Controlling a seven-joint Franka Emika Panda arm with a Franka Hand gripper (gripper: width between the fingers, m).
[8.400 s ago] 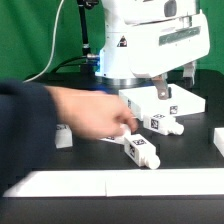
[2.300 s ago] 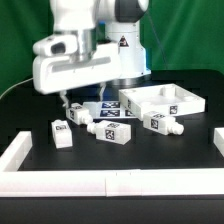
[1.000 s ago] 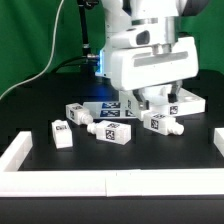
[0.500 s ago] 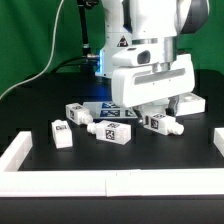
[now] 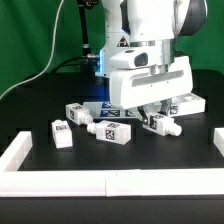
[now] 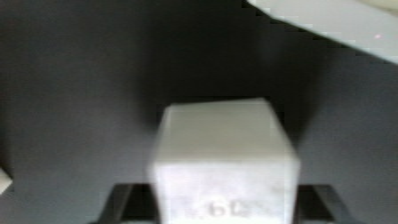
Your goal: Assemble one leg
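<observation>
Poised low over the leg (image 5: 168,126) with gripper (image 5: 153,113) fingers (image 6: 135,200) flanking it; cannot tell whether clamped; another leg (image 5: 112,131) at nine o'clock

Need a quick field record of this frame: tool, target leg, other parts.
tool: down at target leg, a finger either side; open or shut unclear
target leg: lying on table, furthest to the exterior view's right
other legs: three, lying loose, untouched
panel: behind the arm, partly hidden
</observation>
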